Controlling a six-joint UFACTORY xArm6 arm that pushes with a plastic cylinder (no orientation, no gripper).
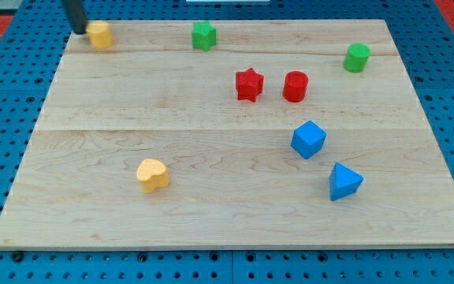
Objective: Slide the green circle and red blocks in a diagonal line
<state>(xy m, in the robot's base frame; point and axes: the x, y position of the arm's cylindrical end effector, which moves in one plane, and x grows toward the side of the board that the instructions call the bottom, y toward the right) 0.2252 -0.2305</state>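
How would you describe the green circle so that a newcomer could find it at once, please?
Start at the wooden board and go to its corner at the view's top right. The green circle stands alone there, up and right of the red cylinder. Unlike the green star along the top edge, it is round and smooth-sided.

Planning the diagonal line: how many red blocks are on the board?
2, side by side right of centre: red star on the view's left, red cylinder on its right. None looks hidden.
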